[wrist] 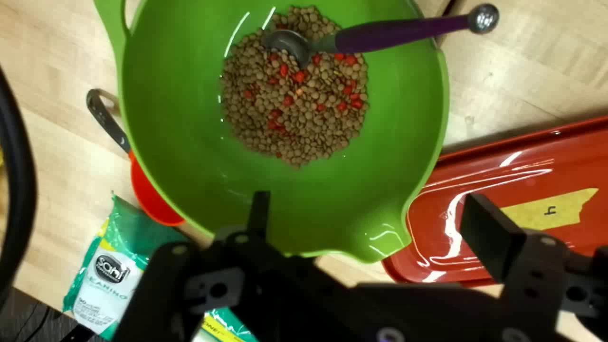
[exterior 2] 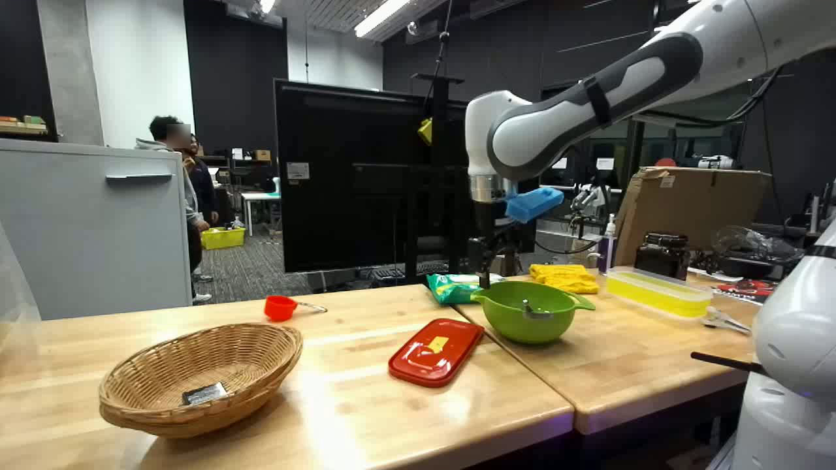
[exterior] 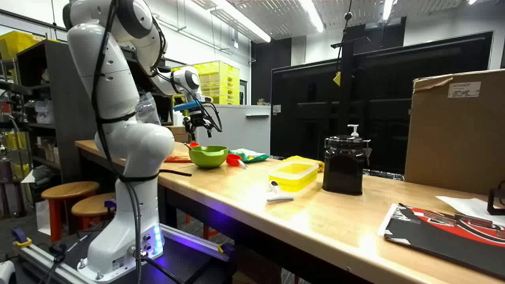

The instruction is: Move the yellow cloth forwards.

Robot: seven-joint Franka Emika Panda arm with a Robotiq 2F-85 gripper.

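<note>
Yellow cloth (exterior 2: 565, 279), bunched in loose folds, is seen on the worktop (exterior 2: 627, 346) well apart from the gripper (wrist: 366, 206) – off to its right in both exterior views. Near the cloth, farther out from the gripper in an exterior view, a yellow container (exterior 2: 653, 294) with a clear rim is set; whether the two touch cannot be told.

The gripper is held pointing down, its jaws spread wide with open space between the tips. Just below it a green bowl (wrist: 180, 118) is placed, its spout seen between the jaws in the wrist view. Brown grains (wrist: 294, 114) flecked with red are heaped inside, and a purple-handled scoop (wrist: 394, 35) is leaned out over the rim. Beside the bowl, also lower than the gripper, are found a red lid (wrist: 527, 183) marked with yellow tape (wrist: 570, 209), a red measuring cup (wrist: 152, 199) and a green-and-white packet (wrist: 109, 294) – the last partly hidden by the gripper in the wrist view. Left of the gripper in an exterior view, a wicker basket (exterior 2: 222, 356) is set.
</note>
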